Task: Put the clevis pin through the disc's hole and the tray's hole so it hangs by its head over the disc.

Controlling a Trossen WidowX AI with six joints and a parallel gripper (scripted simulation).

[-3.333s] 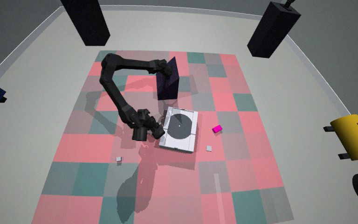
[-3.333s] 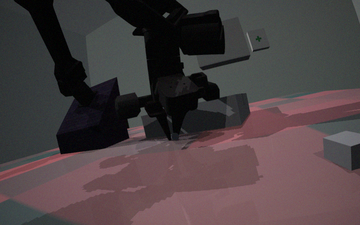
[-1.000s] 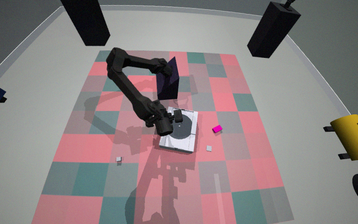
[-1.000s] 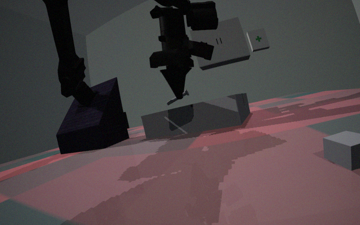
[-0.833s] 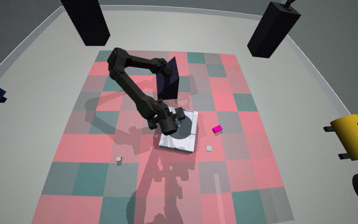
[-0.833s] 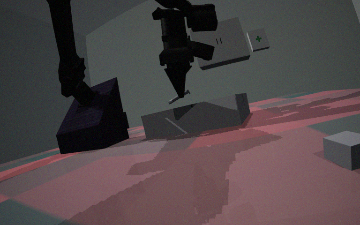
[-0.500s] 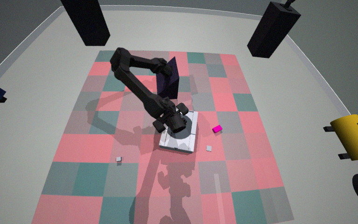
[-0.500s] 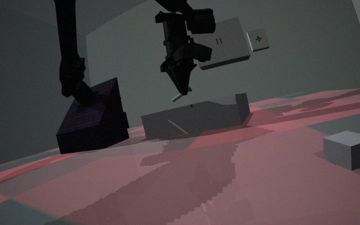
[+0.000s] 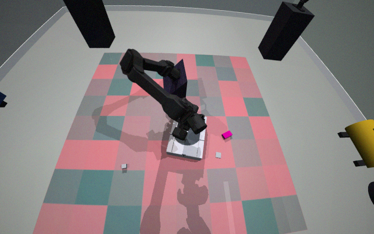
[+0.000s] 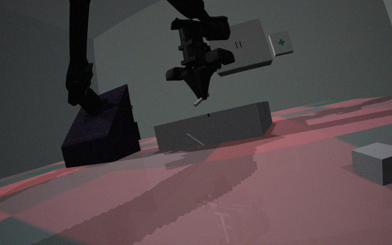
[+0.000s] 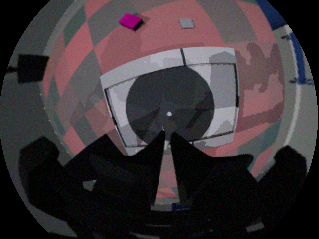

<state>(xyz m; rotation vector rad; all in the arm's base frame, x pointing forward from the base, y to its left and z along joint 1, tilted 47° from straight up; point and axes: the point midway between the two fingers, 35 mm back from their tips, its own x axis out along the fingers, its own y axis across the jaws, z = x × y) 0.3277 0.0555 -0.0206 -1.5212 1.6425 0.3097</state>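
Between its closed-in fingertips, the gripper (image 9: 187, 132) (image 10: 203, 98) (image 11: 167, 134) is clamped on the clevis pin (image 10: 198, 102) (image 11: 169, 127), which slants, its shank jutting from one side of the tips. Being steel, it should be rigid and fairly slippery, liable to pivot in so narrow a pinch; a hold high on the shank, just below the head, with the shank upright, would suit insertion. Below the tips, apart from them, the disc (image 9: 190, 139) (image 11: 150, 100) lies inside the tray (image 9: 176, 152) (image 10: 207, 127) (image 11: 226, 85); being thin and wide, it probably slides if nudged. Beyond the tray sits a magenta block (image 9: 227, 134) (image 11: 131, 21).
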